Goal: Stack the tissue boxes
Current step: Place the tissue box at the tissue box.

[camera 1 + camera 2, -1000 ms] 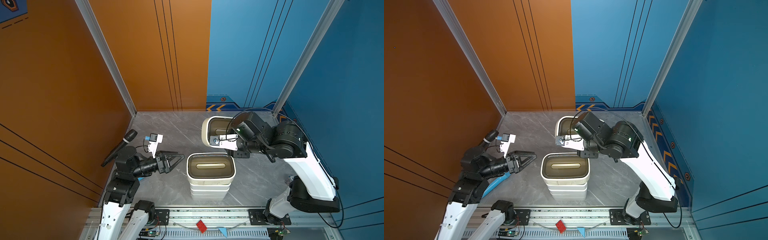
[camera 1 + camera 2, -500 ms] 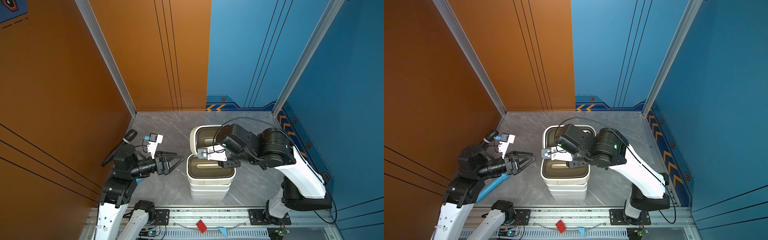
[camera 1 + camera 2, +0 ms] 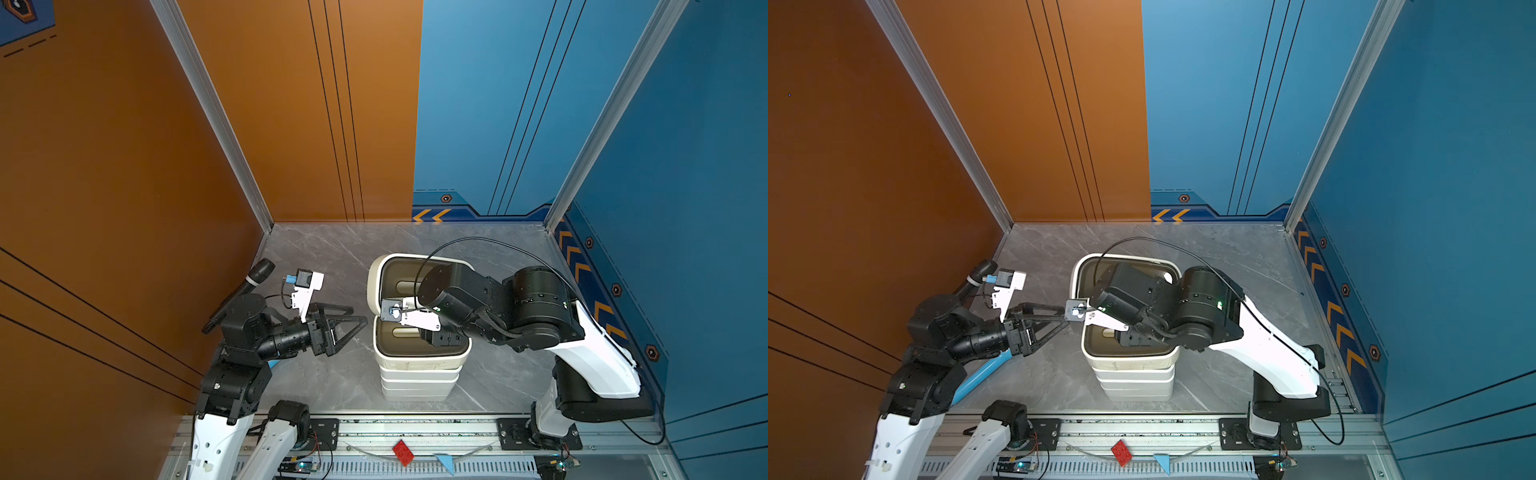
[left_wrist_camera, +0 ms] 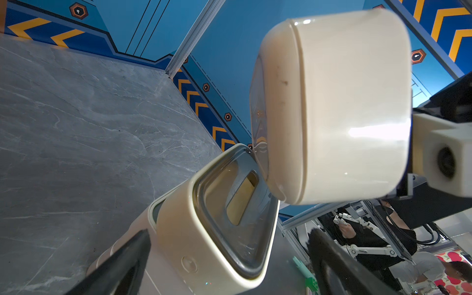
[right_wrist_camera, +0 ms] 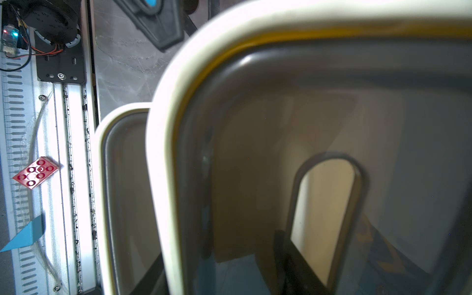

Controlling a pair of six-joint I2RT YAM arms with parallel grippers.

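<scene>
Left pincer (image 3: 359, 314): gapes released, holds nothing, hangs above the table (image 3: 332, 257), points rightward at the stack (image 3: 419, 378), tips near its top box.

Stack: stands mid-table, close to the front rail (image 3: 457, 428); shows white boxes (image 3: 417, 386) below and a cream box (image 3: 419, 359) with a dark-brown slotted lid on top.

Rail, in front of the stack: carries a red brick (image 3: 403, 452).

Held box (image 3: 395, 270): cream too, dark-lidded; hangs clear of the table, just behind and above the stack, tilted with the lid turned up and forward. In the left wrist view, lower edge sits low over the far rim of the cream box; cannot tell whether touching.

Right pincer (image 3: 441, 338): reaches in from the right over the stack, clenched on the held box; mostly hidden in both top views. In the right wrist view, shows one dark finger (image 5: 288, 260) at the lid's slot.
</scene>
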